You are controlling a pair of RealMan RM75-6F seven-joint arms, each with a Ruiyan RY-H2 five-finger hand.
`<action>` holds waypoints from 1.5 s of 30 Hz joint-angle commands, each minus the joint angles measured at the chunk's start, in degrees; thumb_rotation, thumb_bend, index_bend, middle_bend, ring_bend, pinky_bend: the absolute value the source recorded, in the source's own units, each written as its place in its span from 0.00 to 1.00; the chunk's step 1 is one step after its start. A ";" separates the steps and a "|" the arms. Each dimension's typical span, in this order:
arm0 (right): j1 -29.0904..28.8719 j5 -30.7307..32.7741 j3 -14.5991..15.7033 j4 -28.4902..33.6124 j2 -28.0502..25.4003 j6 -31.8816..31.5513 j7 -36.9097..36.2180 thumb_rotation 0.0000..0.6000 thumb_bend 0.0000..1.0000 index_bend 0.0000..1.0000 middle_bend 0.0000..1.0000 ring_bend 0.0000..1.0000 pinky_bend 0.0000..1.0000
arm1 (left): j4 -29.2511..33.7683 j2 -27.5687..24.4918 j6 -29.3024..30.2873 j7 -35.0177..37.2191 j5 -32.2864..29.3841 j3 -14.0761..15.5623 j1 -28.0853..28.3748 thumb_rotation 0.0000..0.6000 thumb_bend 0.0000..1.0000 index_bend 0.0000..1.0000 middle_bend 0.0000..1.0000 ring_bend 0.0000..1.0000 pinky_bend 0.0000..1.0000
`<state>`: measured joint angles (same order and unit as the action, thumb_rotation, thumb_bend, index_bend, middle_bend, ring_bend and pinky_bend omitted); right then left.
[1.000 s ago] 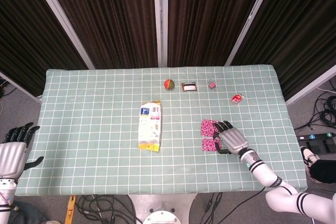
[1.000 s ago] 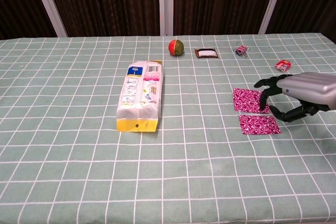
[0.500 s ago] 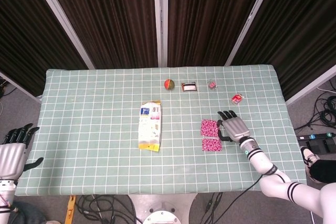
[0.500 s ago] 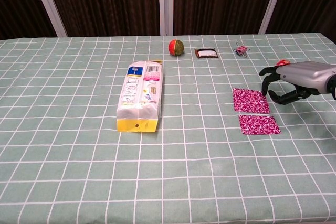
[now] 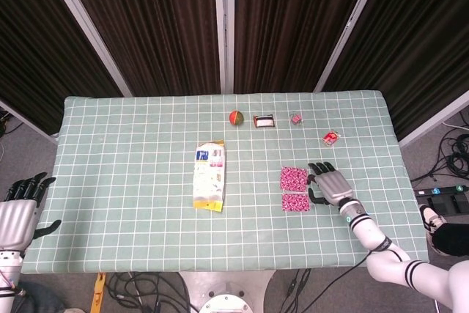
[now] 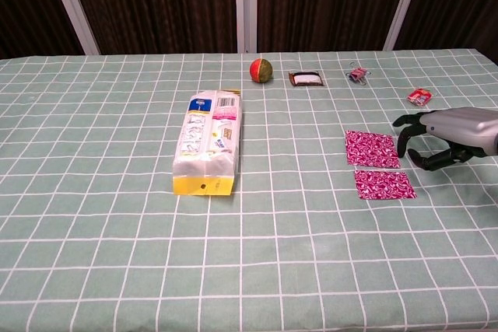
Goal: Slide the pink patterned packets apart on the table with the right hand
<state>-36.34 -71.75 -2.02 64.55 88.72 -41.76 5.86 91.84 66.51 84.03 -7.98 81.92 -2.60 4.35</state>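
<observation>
R hand (image 6: 442, 139) empty, fingers apart, just right of 2 pink packets (image 6: 372, 149); L hand (image 5: 20, 209) spread.

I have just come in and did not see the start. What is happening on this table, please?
The robot's right hand hovers just right of two pink patterned packets on the green checked tablecloth, touching neither and holding nothing. The packets lie close together, one behind the other, with a narrow gap. The left hand waits off the table's left edge, idle.
</observation>
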 commanded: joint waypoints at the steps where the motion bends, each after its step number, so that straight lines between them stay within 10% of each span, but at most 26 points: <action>1: -0.28 -0.52 -0.09 -0.21 0.50 0.06 -0.21 0.41 0.56 0.34 0.03 0.00 0.00 | -0.01 0.01 -0.02 -0.01 -0.06 0.04 -0.05 1.00 0.01 0.23 0.23 0.17 0.16; 45: -3.11 2.09 -2.57 -2.37 4.12 1.35 2.65 0.42 0.56 0.34 0.03 0.00 0.00 | -1.53 0.54 0.01 1.54 -0.38 0.08 -0.53 1.00 0.01 0.23 0.23 0.17 0.16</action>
<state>-39.41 -69.61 -4.55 62.22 92.79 -40.47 8.54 90.31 67.05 84.04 -6.43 81.53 -2.52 3.82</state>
